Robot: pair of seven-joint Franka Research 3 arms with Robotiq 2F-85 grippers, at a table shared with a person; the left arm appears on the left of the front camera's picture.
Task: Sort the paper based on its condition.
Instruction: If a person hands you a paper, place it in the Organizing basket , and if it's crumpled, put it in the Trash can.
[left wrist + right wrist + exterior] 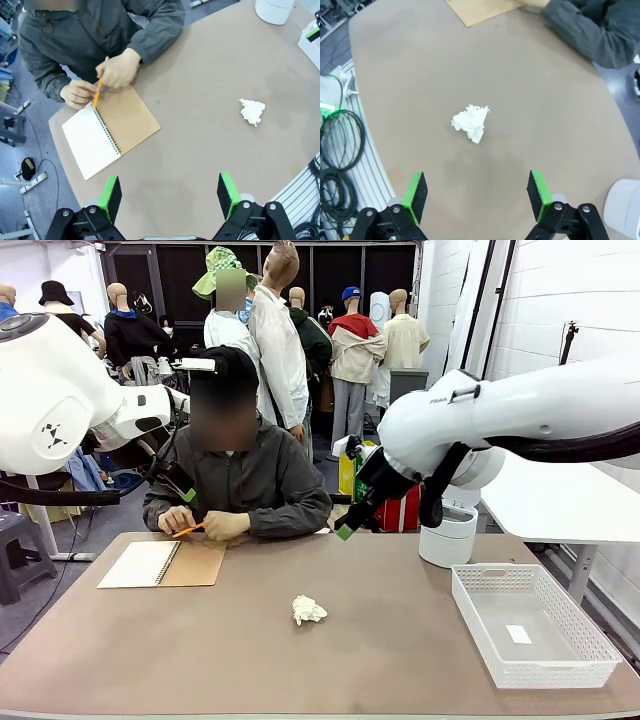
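Note:
A crumpled white wad of paper lies near the middle of the brown table, alone. From the left wrist view the paper is far off to the right; in the right wrist view the paper sits ahead of the fingers, between their lines. My left gripper is open and empty, high above the table's near edge, and hangs at the left before the person. My right gripper is open and empty, raised above the table just right of the middle.
A person at the far side holds an orange pencil over an open spiral notebook with a brown cover. A white mesh basket holding a small label stands at the right. A white cylinder is behind it.

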